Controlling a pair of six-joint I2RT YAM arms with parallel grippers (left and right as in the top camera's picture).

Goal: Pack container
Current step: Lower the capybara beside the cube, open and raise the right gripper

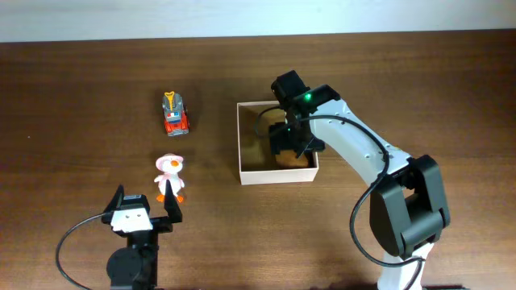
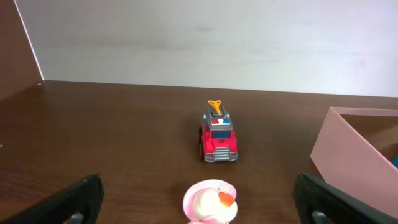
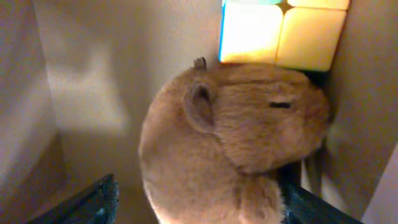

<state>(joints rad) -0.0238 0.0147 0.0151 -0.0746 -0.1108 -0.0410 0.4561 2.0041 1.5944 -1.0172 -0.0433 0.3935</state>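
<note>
One container (image 1: 278, 175), one toy truck (image 1: 175, 113), one duck figure (image 1: 169, 176), one plush capybara (image 3: 236, 143) (inside), one cube (image 3: 280, 34)

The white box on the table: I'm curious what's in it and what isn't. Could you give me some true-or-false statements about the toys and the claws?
1. The plush capybara lies inside the container. True.
2. The toy fire truck is packed in the container. False: it stands on the table, to the left of the container in the overhead view.
3. The left gripper is clamped on the duck toy. False: its fingers are spread wide, not closed on the duck, which stands on the table.
4. A cube with yellow faces sits in the container next to the capybara. True.
5. The duck is farther from the left gripper than the fire truck is. False: the duck is the nearer one.
</note>
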